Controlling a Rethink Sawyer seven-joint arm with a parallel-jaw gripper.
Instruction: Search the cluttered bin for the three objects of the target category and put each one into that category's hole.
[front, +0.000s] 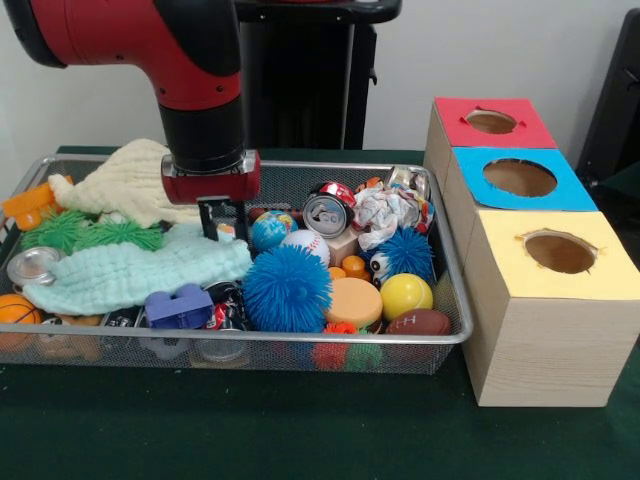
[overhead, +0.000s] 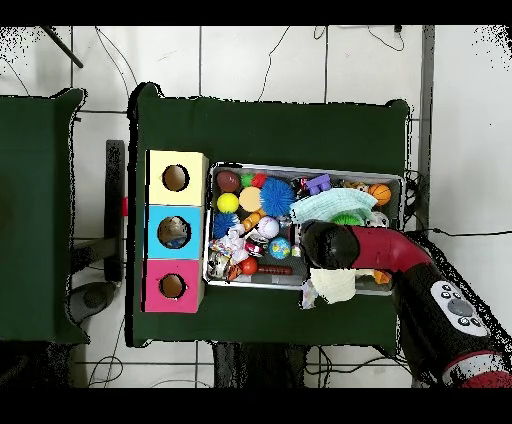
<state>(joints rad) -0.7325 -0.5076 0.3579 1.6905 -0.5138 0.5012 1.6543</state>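
While the dark green cloth of the table lies flat and matte under everything, a white wall rises behind it and, from above, pale floor tiles with loose black cables surround it. A second green-covered table stands apart at one side in the overhead view.

A wire-mesh bin with a bright metal rim sits on the cloth, its end just beside a row of three light wooden boxes. Each box has a coloured top with a ragged round hole: red at the far end, blue in the middle, yellow nearest the front edge.

The bin is packed. At its front rim lie a spiky blue rubber ball, a smooth yellow ball, a round orange sponge disc, a small brown football and a purple foam block. Toward the far rim sit a dented drink can, crumpled printed paper, a stitched baseball and a globe-printed ball. A second, smaller spiky blue ball rests near the bin's box-side wall. A waffle-textured mint cloth and a cream knitted cloth drape over the other half, with fuzzy green tufts between them and a small basketball in the front corner.

The gripper hangs from the red and black arm over the middle of the bin, its dark fingers down among the mint cloth and the globe-printed ball; I cannot tell whether they are parted or closed on anything
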